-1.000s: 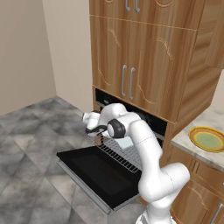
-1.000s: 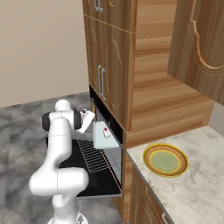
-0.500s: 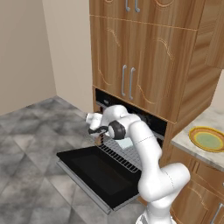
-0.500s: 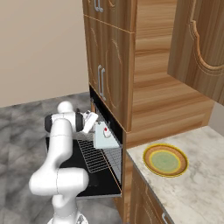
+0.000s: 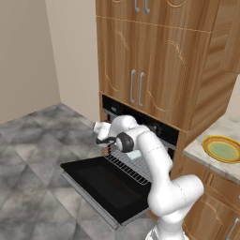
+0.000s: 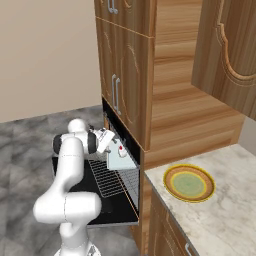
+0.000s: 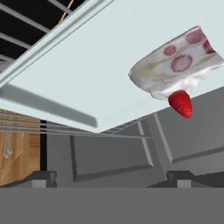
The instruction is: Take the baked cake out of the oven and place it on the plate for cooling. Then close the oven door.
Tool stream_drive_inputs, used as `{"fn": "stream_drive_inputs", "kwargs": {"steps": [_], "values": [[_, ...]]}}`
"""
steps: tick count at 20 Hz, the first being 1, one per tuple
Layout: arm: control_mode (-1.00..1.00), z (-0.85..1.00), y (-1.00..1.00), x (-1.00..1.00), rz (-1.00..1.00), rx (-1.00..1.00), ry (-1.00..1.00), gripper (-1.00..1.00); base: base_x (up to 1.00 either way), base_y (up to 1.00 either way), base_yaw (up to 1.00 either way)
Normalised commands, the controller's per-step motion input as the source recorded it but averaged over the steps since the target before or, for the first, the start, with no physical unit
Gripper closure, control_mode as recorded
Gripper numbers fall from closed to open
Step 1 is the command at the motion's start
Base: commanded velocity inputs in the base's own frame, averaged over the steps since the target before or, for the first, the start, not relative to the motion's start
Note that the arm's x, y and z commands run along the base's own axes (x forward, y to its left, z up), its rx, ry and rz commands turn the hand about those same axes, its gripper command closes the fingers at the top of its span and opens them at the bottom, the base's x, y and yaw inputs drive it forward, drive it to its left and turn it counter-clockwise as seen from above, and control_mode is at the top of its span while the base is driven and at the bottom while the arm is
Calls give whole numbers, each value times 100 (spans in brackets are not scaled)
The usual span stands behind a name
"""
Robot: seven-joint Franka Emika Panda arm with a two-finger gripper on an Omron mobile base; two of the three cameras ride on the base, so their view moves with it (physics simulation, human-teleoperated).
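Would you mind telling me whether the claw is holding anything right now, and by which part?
Nothing is held. The claw is open at the oven mouth, short of the baked cake on its pale tray.

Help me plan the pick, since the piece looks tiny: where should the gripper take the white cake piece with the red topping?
Grip the white cake piece with the red topping across its narrow body, probably from the open oven front, jaws straddling it. It lies on a pale square tray, so the open gripper should stay just above it.
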Motion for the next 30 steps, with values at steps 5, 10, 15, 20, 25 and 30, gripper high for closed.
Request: {"fn": "stream_drive_inputs", "kwargs": {"steps": [5, 10, 15, 20, 25, 30], "values": [[-100, -15, -1, 16, 0, 0, 7, -100, 0, 0, 0], [-100, -15, -2, 14, 0, 0, 6, -100, 0, 0, 0], [-100, -9, -3, 17, 0, 0, 2, -100, 0, 0, 0], [-100, -5, -2, 22, 0, 0, 0, -100, 0, 0, 0], [-100, -14, 0, 24, 0, 0, 0, -100, 0, 0, 0], [-100, -17, 0, 23, 0, 0, 1, -100, 0, 0, 0]]}}
